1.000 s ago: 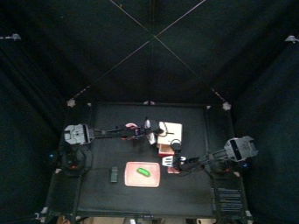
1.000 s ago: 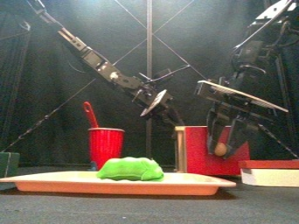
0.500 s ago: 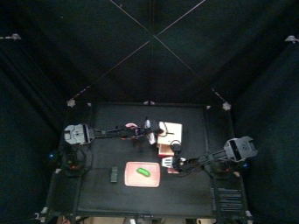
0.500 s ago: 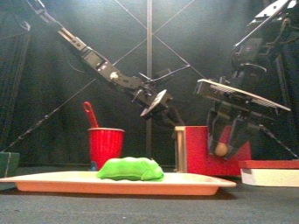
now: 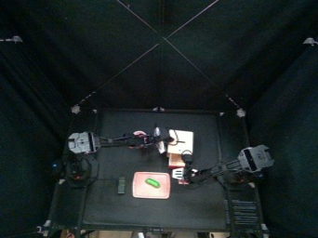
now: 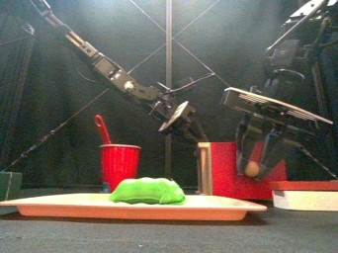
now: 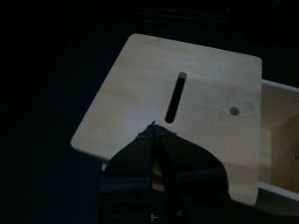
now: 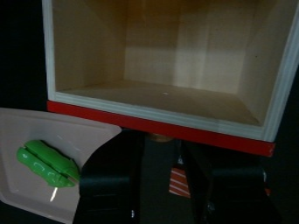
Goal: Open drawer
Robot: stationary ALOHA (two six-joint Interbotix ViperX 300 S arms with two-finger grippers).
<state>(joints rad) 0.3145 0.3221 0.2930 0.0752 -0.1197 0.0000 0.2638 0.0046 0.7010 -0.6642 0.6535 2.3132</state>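
So the right gripper [image 8: 172,162] is clamping onto the little tan knob [image 8: 160,136] on the front of the drawer [image 7: 152,87], one jaw on each side of it. The sliding part [image 8: 105,52] is sticking well out of the pale box unit, right in front of that gripper, and it's sitting there completely empty, just bare wood walls and floor with a red strip [image 8: 140,125] along the front edge.

The sliding part is pointing out toward the right gripper, and its long axis is running straight from the box to the gripper, with the open side facing up.

The left gripper [image 7: 160,131] is hanging over the box's flat top, jaws pinched together on nothing, tip just short of a dark slot [image 7: 177,96] in that top. Can't tell if it's actually touching the wood.

A pink tray [image 8: 47,131] is lying just beside the right gripper, carrying one green item [image 8: 47,164]. Near the left gripper, a red cup [image 6: 121,163] is standing upright with a red-handled thing [image 6: 101,128] leaning out of it.
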